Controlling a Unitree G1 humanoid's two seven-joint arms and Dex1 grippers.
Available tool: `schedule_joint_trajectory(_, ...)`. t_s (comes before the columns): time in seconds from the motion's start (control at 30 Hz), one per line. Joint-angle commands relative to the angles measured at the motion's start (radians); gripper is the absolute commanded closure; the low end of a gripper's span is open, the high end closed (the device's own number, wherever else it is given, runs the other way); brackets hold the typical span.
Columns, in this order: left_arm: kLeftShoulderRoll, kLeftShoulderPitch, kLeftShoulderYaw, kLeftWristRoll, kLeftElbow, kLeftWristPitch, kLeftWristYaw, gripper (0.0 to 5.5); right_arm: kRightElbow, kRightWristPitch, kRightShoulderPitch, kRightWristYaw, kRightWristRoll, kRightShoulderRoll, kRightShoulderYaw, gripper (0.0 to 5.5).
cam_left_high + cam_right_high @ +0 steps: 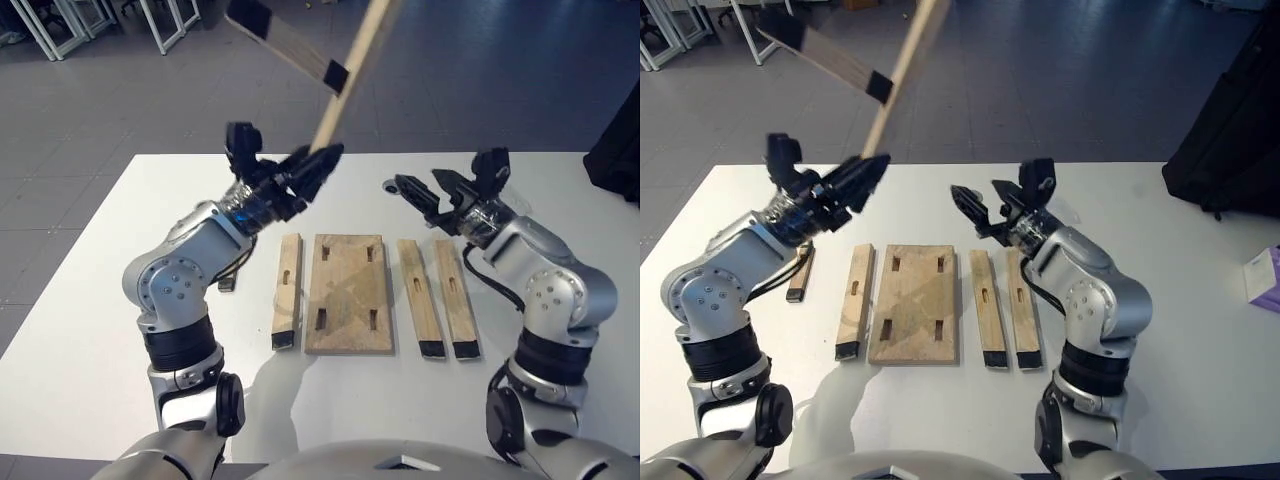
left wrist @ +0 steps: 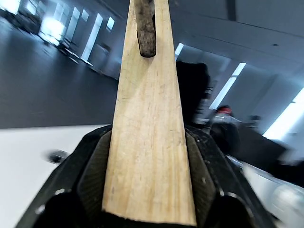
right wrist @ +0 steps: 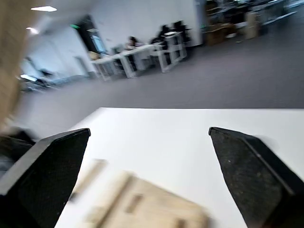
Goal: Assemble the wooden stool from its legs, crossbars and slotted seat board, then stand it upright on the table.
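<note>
One leg (image 1: 347,92) is up in the air above the table's (image 1: 95,300) far edge, slanting upward and clamped at its lower end in the left gripper (image 1: 318,160). A crossbar (image 1: 285,42) with dark ends juts sideways from its upper part. The slotted seat board (image 1: 348,295) lies flat mid-table. A second leg (image 1: 288,290) lies just beside it on the left, and two more legs (image 1: 420,298) (image 1: 455,298) lie side by side on the right, dark ends toward the near edge. A short strip (image 1: 798,278) lies under the left forearm. The right gripper (image 1: 418,186) hovers over the right legs' far ends, spread wide and empty.
</note>
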Motion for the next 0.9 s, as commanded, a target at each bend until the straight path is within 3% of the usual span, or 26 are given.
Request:
schedule_joint_trajectory(0.03,0.047,-0.039,0.066,-0.257,0.137,0.111,-0.152,3.46,0.168,0.264,-0.226,-0.054,0.417,0.05,-0.248,0.94)
schedule_joint_trajectory(0.2,0.061,-0.046,0.046,-0.341,0.15,0.121,-0.136,3.46,0.276,0.343,-0.279,-0.218,0.694,0.035,-0.29,0.94)
schedule_joint_trajectory(0.53,0.057,0.025,-0.033,-0.383,0.096,0.116,-0.099,3.46,0.302,0.195,-0.214,-0.469,1.017,-0.056,-0.084,0.94)
schedule_joint_trajectory(0.73,0.125,0.053,-0.017,-0.378,0.111,0.117,-0.109,3.46,0.316,0.163,-0.204,-0.426,1.12,-0.223,0.038,1.96)
schedule_joint_trajectory(0.9,0.115,0.086,-0.045,-0.4,0.081,0.109,-0.092,3.46,0.308,0.082,-0.193,-0.432,1.182,-0.259,0.103,2.74)
